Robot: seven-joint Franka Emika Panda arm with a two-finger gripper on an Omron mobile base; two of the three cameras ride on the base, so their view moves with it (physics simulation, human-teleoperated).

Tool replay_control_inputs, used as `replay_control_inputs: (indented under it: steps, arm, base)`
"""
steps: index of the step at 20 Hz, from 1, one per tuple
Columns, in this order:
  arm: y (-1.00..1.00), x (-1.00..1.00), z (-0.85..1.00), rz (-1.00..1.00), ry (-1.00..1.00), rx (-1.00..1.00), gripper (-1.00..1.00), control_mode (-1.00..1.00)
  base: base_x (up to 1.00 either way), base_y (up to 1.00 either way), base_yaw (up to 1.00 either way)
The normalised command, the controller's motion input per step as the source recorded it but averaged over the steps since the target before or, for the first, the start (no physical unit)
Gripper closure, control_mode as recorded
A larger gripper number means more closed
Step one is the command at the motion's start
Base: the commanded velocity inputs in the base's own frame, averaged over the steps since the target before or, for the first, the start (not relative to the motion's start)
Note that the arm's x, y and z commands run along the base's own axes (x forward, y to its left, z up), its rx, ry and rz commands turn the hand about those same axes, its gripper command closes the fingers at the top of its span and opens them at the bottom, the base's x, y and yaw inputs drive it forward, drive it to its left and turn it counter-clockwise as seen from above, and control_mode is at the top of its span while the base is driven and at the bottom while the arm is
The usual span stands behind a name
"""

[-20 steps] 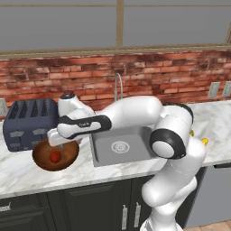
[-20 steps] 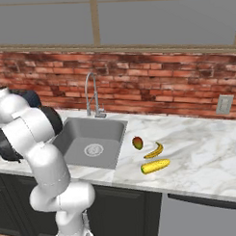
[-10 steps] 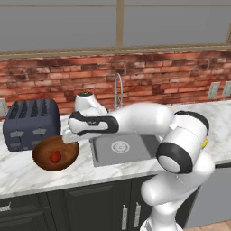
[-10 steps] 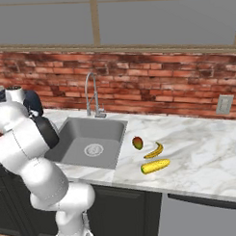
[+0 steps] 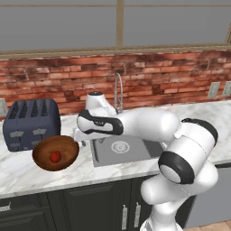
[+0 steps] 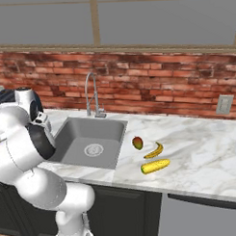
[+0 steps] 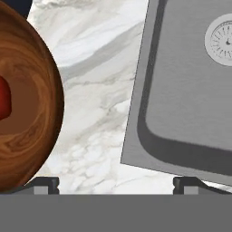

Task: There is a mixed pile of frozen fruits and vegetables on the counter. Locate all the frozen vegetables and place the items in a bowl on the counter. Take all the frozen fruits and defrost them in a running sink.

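Marble counter (image 5: 27,167), apparently unlabelled toaster (image 5: 31,122)

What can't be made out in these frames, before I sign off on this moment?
- Bowl: cut off by the hand view's left edge, so the red item inside shows only as a sliver.
- Sink: cut by the top and right edges of the hand view, the drain partly.
- Gripper: only its tips show, wide apart with nothing between.
- Toaster: mostly behind the arm in the right base view.
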Motion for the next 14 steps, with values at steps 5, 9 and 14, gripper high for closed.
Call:
replay_control_inputs:
  steps: [5, 9, 14]
  arm:
    - [-0.4, 0.09, 0.02, -0.1, 0.06, -0.02, -1.0, -1.0]
    - [-0.43, 0.07, -0.01, -0.1, 0.06, -0.02, -1.0, -1.0]
    - [-0.45, 0.04, -0.06, -0.11, 0.05, -0.01, -1.0, -1.0]
  base:
    - [0.0, 0.0, 0.0]
    - [0.0, 0.0, 0.0]
    - [0.0, 0.0, 0.0]
